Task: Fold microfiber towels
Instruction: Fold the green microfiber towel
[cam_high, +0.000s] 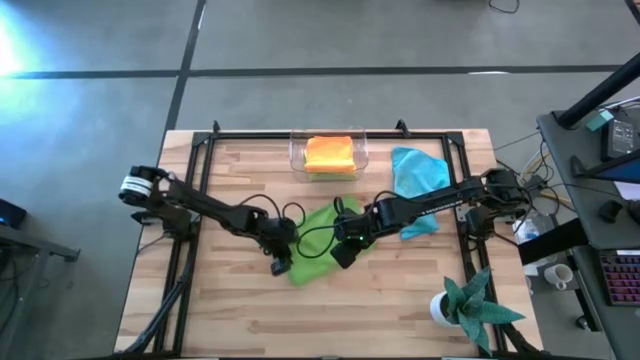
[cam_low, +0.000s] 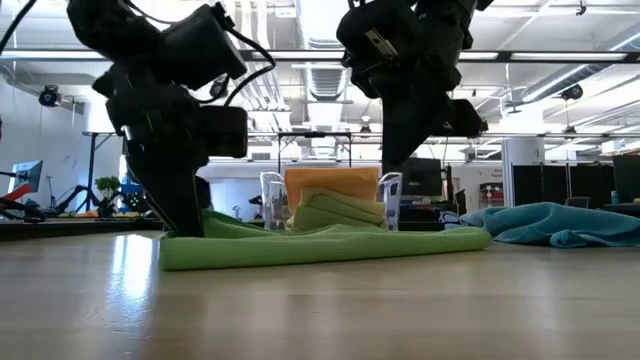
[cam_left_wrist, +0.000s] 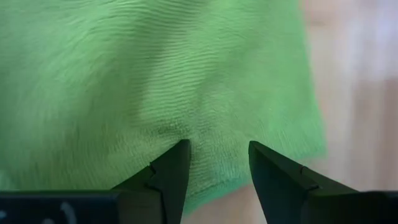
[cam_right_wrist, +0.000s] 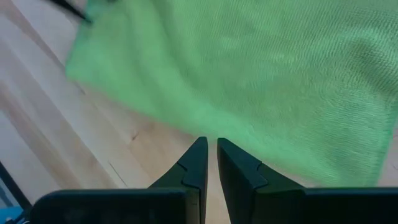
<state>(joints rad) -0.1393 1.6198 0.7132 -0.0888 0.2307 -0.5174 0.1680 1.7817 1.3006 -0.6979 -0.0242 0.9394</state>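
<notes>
The pale wooden plank tabletop (cam_high: 250, 310) stands on a grey polished concrete floor (cam_high: 300, 40) crossed by dark seams. At three o'clock sits a dark cluttered desk (cam_high: 600, 210). Beyond, long ceiling strip lights (cam_low: 560, 75) brighten an open white workshop with silver ducts (cam_low: 325, 75).

The lime green microfiber towel (cam_left_wrist: 155, 81) is soft cloth with a fine ribbed weave, matt and slightly fuzzy. The pale wooden table top (cam_right_wrist: 74, 137) is smooth, with visible grain and a faint sheen. The clear plastic bin (cam_high: 363, 152) looks glossy, holding folded orange cloth (cam_high: 328, 152). The crumpled light blue cloth (cam_high: 418, 172) looks soft and matt.
</notes>
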